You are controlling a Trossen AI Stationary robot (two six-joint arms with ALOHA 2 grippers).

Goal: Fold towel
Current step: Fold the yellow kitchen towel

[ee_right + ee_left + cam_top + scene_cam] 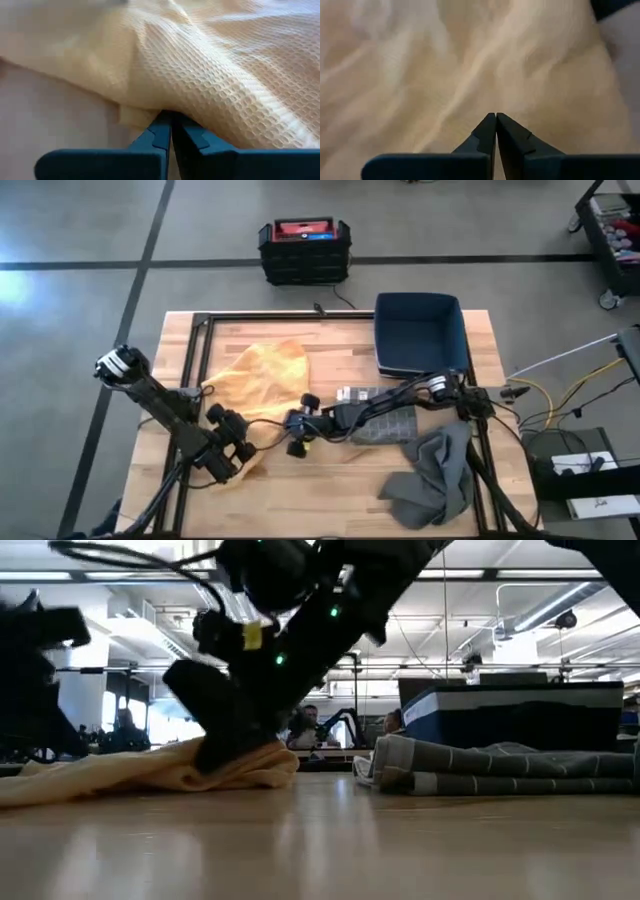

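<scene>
I have both grippers down at the yellow waffle-weave towel — left gripper pinched closed over it, right gripper clamped on its edge (grey towels lie beside, near the blue bin).

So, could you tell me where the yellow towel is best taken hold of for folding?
Probably by the free corners at its rear edge, coming down from above. The yellow towel lies crumpled but low on the table, so an edge can be pinched. The left gripper and right gripper sit shut at its near edge; the right one's tips meet a layered fold there.
</scene>
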